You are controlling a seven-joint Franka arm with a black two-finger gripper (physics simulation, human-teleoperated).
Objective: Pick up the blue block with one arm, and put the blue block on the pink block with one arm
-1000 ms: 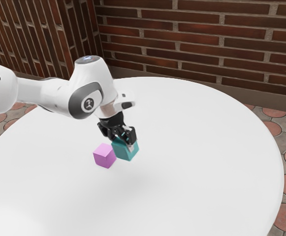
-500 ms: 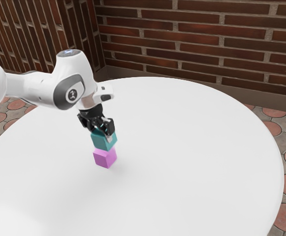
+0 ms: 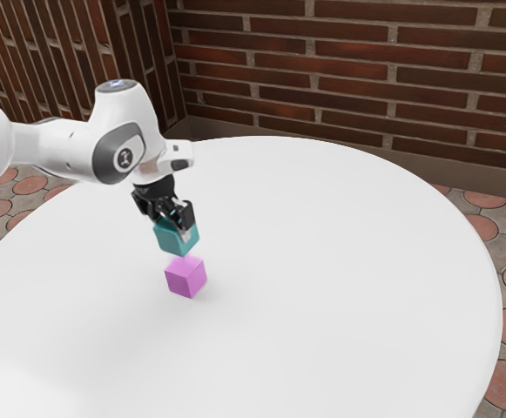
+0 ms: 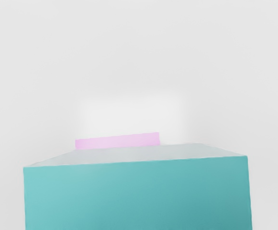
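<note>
1. No word, number or brand name can be read in either view.
2. The arm (image 3: 52, 148) bears one small white emblem (image 3: 126, 156) on a grey round joint cap (image 3: 109, 167), too small to make out as letters.
3. The visible faces of the blue block (image 3: 176, 237) and pink block (image 3: 186, 277) are plain colour, unmarked.

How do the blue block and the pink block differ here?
The blue block is teal and clamped in the fingers, off the table; the pink block is pink and rests free on the table. The blue block hangs above the pink block. Both are plain cubes of like size.
</note>
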